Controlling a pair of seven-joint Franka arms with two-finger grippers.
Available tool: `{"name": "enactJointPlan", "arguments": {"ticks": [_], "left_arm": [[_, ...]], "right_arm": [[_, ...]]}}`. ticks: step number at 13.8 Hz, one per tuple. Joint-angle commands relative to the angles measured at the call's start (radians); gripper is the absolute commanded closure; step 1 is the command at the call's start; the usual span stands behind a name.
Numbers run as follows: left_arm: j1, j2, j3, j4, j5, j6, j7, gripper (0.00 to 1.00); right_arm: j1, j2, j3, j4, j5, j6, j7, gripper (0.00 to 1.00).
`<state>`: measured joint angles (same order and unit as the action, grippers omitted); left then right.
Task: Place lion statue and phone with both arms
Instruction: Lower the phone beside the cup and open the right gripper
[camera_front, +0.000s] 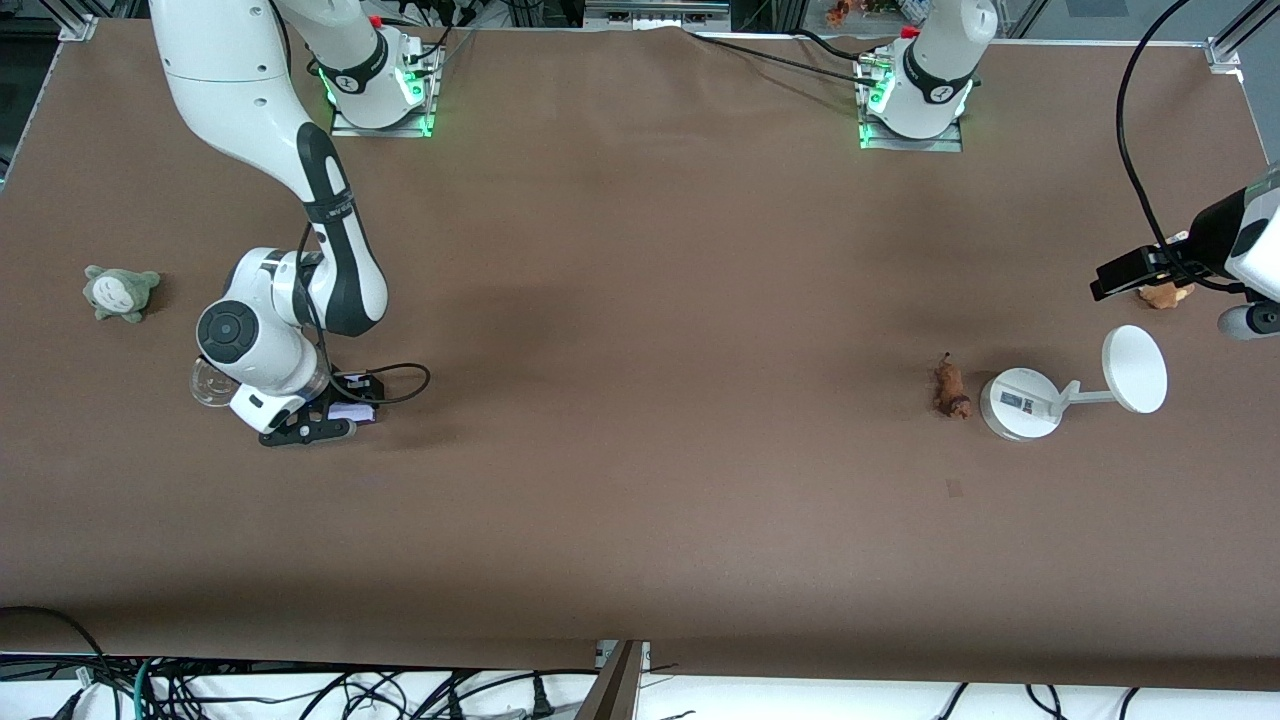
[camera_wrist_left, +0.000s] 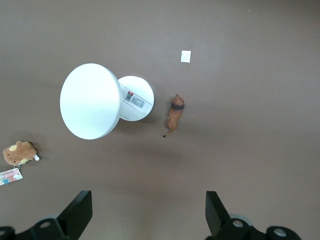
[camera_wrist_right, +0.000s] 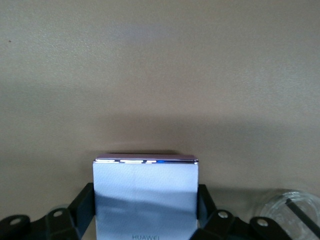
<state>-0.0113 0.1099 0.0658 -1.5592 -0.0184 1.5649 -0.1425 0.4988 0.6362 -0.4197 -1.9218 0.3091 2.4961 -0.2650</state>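
We count one lion beside one stand | right gripper clamps one phone | left gripper wide open, empty, above two plushes' table

Lion statue: tiny, elongated, orange-brown, with a darker head end and a thin dark tail. Lying on the brown table toward the left arm's end, just beside a white round-based stand (apart from it, not touching), head end nearer the front camera.

Phone: flat pale lavender-white slab with a darker purple edge, "HUAWEI" lettering on its face. Sitting between the right gripper's fingers at the right arm's end, low at the table (contact with the surface unclear).
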Motion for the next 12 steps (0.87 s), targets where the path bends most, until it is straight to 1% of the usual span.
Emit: {"name": "enactJointPlan", "arguments": {"ticks": [1,2,3,4,9,11,12], "left_arm": [[0.005,0.016,0.005,0.036,-0.026,-0.026,0.027,0.0],[0.007,0.016,0.005,0.036,-0.026,-0.026,0.027,0.0],[0.007,0.016,0.005,0.036,-0.026,-0.026,0.027,0.0],[0.005,0.016,0.005,0.036,-0.026,-0.026,0.027,0.0],[0.007,0.016,0.006,0.036,-0.026,-0.026,0.027,0.0],[0.008,0.016,0.005,0.036,-0.026,-0.026,0.027,0.0],[0.008,0.016,0.005,0.036,-0.026,-0.026,0.027,0.0]], "right_arm": [[-0.005,-0.003,0.002,-0.003,0.034,0.013,-0.029,0.16],[-0.005,-0.003,0.002,-0.002,0.039,0.013,-0.029,0.13],[-0.005,-0.003,0.002,-0.002,0.039,0.013,-0.029,0.07],[-0.005,-0.003,0.002,-0.002,0.039,0.013,-0.029,0.04],[-0.002,-0.016,0.002,0.009,0.039,0.001,-0.033,0.04],[-0.002,-0.056,0.001,0.014,0.039,-0.031,-0.034,0.04],[0.0,-0.085,-0.004,0.017,0.039,-0.072,-0.034,0.04]]}}
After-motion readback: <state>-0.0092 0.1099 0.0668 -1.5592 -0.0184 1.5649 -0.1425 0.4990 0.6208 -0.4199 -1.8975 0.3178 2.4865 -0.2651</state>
